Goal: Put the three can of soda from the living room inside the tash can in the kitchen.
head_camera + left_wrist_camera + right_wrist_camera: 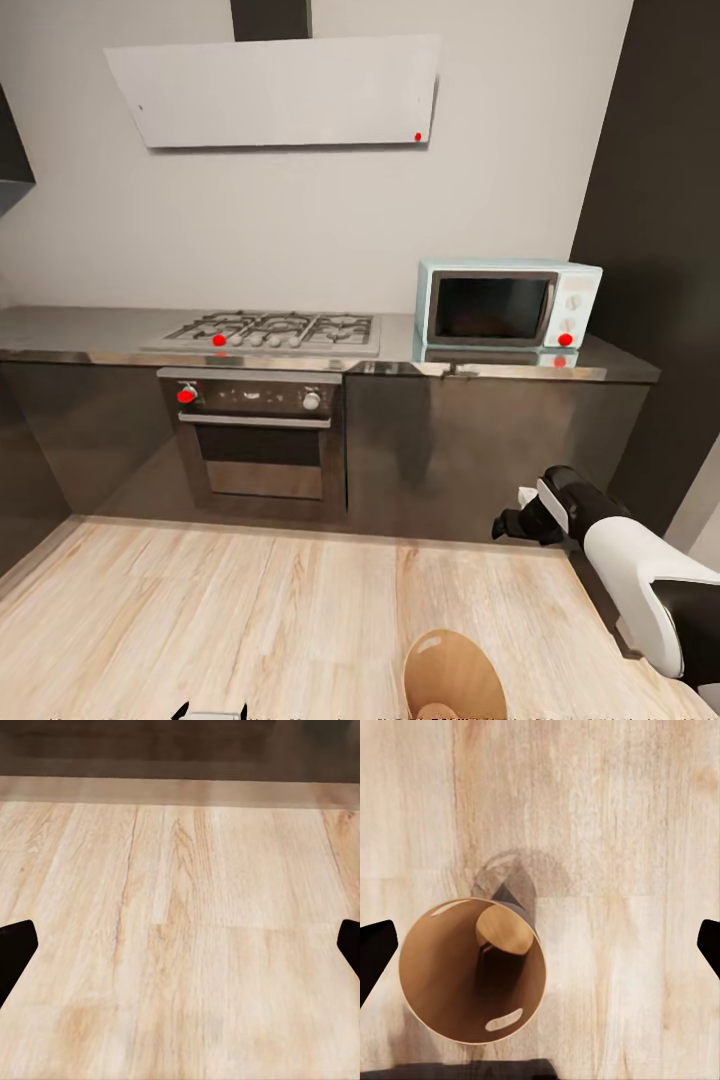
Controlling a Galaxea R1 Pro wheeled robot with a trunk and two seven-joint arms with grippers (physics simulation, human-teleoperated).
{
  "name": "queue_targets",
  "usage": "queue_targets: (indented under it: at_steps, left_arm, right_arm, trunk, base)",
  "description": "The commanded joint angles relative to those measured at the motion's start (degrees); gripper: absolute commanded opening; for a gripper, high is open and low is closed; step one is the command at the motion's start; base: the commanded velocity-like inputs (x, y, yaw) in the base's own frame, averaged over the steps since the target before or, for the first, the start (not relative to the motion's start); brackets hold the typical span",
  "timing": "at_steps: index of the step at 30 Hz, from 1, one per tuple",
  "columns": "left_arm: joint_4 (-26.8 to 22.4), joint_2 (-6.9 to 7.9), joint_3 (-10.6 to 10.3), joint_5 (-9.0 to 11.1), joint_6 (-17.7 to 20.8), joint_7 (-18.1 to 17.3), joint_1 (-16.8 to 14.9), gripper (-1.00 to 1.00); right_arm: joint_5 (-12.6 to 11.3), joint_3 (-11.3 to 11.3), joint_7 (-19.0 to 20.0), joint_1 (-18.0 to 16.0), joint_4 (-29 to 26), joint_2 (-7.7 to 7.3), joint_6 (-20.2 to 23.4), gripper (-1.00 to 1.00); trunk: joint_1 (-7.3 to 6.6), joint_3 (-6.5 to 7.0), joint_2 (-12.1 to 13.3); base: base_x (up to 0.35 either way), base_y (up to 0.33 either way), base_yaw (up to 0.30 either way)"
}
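R gripper (540,945) open above tash can (442,1020).

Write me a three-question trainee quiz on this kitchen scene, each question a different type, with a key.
1. True or false: the pale blue microwave stands on the counter to the right of the steel gas hob.
2. Multiple choice: in the right wrist view, the light grey cylindrical bin with tan-brown inside is seen (A) from the side, (B) from above, looking into its opening, (C) tipped over on the floor.
3. Fill in: the fingers of the left gripper stand wide ____ over the light wood floor.

Key: 1 true; 2 B; 3 apart (open).
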Motion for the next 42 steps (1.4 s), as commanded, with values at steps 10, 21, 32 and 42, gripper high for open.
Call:
queue_targets:
  at_steps: [10, 21, 32, 42]
  left_arm:
    - [0.00, 0.00, 0.00, -0.01, 0.00, 0.00, 0.00, 1.00]
    - [0.00, 0.00, 0.01, -0.02, 0.00, 0.00, -0.02, 1.00]
    - [0.00, 0.00, 0.02, -0.01, 0.03, 0.00, -0.02, 1.00]
    - [0.00, 0.13, 0.01, -0.02, 0.00, 0.00, -0.09, 1.00]
  right_arm:
    - [-0.01, -0.03, 0.01, 0.05, 0.50, 0.07, -2.15, 1.00]
    - [-0.01, 0.04, -0.21, 1.55, 0.66, 0.39, -2.82, 1.00]
    - [0.03, 0.03, -0.29, 4.31, 1.31, 0.43, -6.01, 1.00]
    - [0.02, 0.09, -0.31, 4.75, 1.43, 0.57, -6.13, 1.00]
  trunk:
    - [2.20, -1.80, -4.03]
    - [4.62, -3.77, -8.44]
    - [7.03, -5.75, -12.85]
    - [9.23, -7.54, -16.86]
  base:
    - [0.000, 0.000, 0.000]
    - [0.000, 0.000, 0.000]
    - [0.000, 0.000, 0.000]
    - [0.000, 0.000, 0.000]
